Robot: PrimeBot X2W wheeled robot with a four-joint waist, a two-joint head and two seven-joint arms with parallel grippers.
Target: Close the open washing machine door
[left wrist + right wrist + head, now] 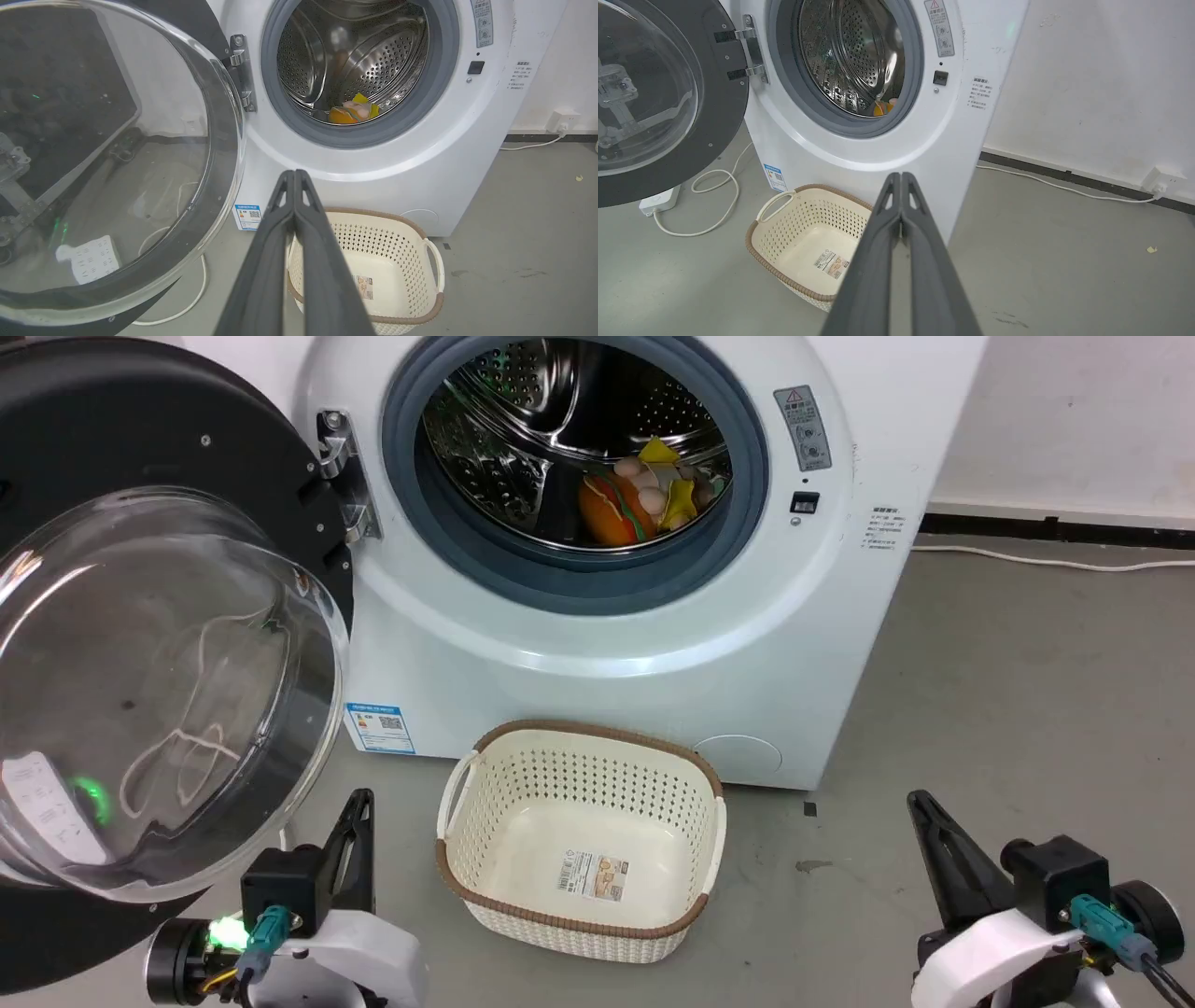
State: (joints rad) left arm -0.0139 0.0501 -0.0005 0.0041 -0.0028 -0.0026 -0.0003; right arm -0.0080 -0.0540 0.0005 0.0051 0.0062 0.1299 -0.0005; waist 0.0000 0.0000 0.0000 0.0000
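Standing wide open on its metal hinge (341, 476), the washing machine door (159, 663), glossy black around a bulging clear bowl, hangs just above and left of the left gripper (359, 807). Left wrist view: that gripper is clenched empty, the door beside it at left. Right wrist view: the right gripper (901, 179) is clenched empty, the door well apart at upper left

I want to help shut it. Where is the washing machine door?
In the head view the washing machine door hangs open on the left, hinged beside the drum opening, above the left claw and left of the basket.
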